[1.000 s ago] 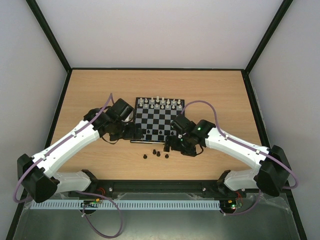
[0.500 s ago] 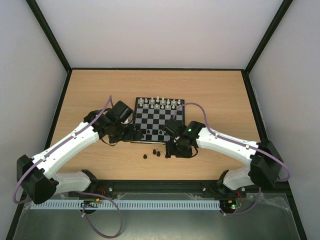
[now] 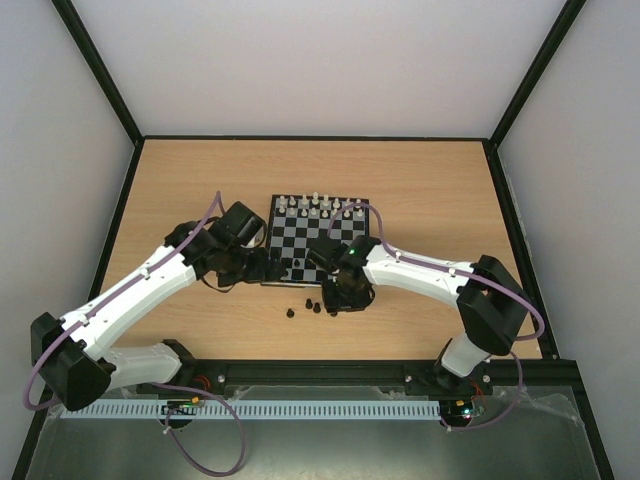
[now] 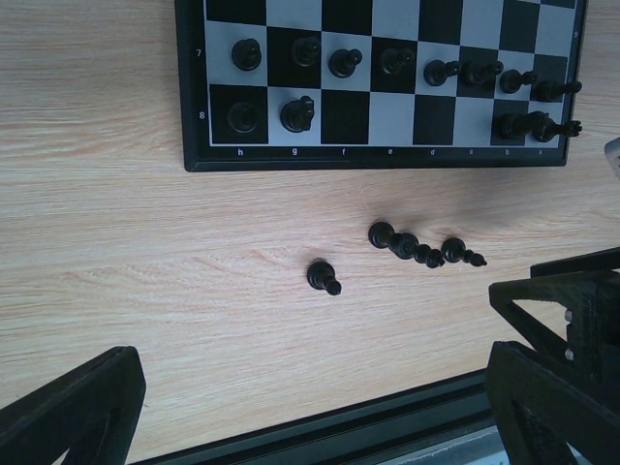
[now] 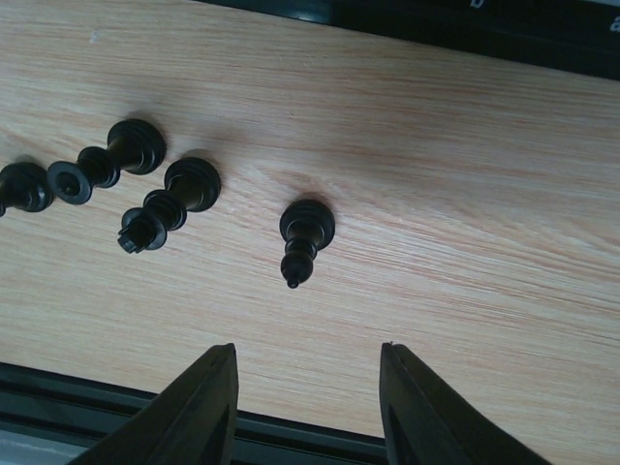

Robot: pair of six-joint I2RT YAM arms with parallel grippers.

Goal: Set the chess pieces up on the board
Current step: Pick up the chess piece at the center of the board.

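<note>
One black piece (image 5: 306, 232) stood on the tabletop (image 5: 484, 194) just ahead of our right jaws — partly open, gripping nothing; we saw the left jaws spread wide, empty.

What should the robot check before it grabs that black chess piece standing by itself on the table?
1. Right gripper open with nothing in it: ok.
2. Lone black piece standing upright: ok.
3. Piece lined up with the gap between the fingers: ok.
4. Fingers around the piece: not ok, it sits ahead of them.
5. Neighbouring black pieces away from the fingers: ok.
6. Free squares on the board edge row: ok.
</note>
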